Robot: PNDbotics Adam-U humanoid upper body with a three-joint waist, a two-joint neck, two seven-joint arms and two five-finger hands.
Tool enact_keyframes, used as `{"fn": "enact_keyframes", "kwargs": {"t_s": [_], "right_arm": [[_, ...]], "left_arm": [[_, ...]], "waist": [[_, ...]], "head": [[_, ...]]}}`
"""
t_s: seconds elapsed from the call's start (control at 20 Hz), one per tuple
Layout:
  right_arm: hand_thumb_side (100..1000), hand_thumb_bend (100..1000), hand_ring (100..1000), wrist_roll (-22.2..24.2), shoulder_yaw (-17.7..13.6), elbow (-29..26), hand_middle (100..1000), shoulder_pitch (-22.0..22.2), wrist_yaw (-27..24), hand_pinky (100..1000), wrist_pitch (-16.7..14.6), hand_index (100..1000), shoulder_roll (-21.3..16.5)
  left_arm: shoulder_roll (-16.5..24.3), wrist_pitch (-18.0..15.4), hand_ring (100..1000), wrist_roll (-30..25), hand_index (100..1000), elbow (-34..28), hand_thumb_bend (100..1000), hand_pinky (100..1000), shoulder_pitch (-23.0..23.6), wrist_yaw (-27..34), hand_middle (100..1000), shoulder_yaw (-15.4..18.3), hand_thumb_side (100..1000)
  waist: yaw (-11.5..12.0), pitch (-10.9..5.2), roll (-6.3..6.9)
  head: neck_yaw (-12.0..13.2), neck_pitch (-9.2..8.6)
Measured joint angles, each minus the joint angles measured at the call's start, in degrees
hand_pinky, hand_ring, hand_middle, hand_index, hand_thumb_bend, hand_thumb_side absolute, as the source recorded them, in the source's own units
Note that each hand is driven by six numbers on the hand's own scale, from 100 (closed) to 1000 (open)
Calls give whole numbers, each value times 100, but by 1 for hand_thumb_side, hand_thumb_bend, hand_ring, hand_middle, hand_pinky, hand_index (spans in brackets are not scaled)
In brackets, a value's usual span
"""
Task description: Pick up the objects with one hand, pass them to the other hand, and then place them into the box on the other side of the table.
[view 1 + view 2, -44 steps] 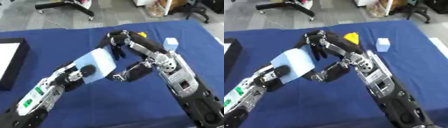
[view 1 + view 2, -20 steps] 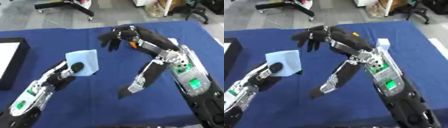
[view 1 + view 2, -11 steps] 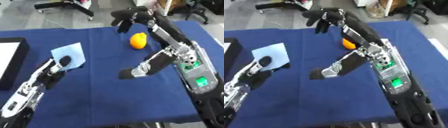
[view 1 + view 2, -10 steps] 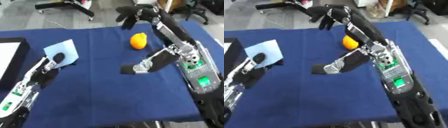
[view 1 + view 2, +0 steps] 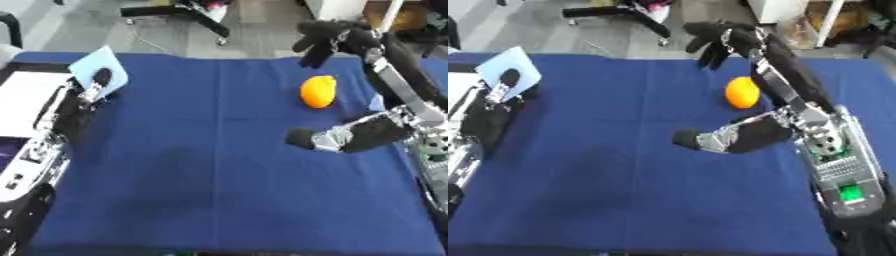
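stage: handover done, placing pending | left hand [image 5: 94, 85]: pinching pale blue block [image 5: 98, 70], just beside box [image 5: 26, 102] at bench [image 5: 201, 165] edge, not yet inside | right hand [image 5: 721, 37]: released, fingers hanging | orange object [image 5: 318, 91]: below right hand, untouched

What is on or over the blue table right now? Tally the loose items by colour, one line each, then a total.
Orange: 1, the orange fruit lying on the cloth.
Light blue: 2, the light blue block pinched in the left hand and the small cube by the right arm.
Total: 3.
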Motion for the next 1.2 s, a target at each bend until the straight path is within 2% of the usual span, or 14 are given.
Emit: {"fn": "enact_keyframes", "kwargs": {"t_s": [0.15,0.3,0.55,0.6,0.8,0.95,1.05,1.2], "right_arm": [[460,662,591,46,33,36,663,25,-33,527,-10,892,-8],[457,657,591,91,54,56,661,60,-58,527,-20,892,-41],[456,652,590,155,72,74,660,107,-100,528,-26,892,-48],[456,650,590,168,75,74,660,108,-103,529,-25,892,-50],[453,646,589,198,103,76,658,113,-144,529,-22,892,-58],[453,643,588,236,109,78,657,130,-154,530,-25,891,-59],[452,641,588,262,124,80,656,138,-174,530,-27,891,-59],[451,641,587,290,137,91,655,148,-196,530,-26,890,-59]], "left_arm": [[303,114,751,453,539,466,265,768,-106,-339,488,219,384],[584,370,760,850,552,953,276,765,-264,-779,503,354,368],[979,1011,768,1228,583,1655,334,762,-601,-1783,531,407,338],[1045,1180,773,1227,608,1782,370,763,-688,-2052,550,403,331],[1235,1765,792,813,684,2249,488,770,-1027,-3361,615,320,324],[1285,1975,820,261,748,2600,573,781,-1272,-4444,694,242,368],[1286,2000,854,-83,811,2823,700,794,-1434,-5098,764,218,469],[1266,1941,914,-448,889,3105,825,838,-1603,-5892,868,218,567]], "waist": [[15,-17,7],[19,-35,14],[27,-74,26],[27,-79,30],[21,-87,44],[13,-93,46],[5,-98,46],[-11,-98,46]], "head": [[120,-10],[209,-45],[281,-54],[282,-54],[304,-50],[315,-47],[331,-46],[336,-45]]}}
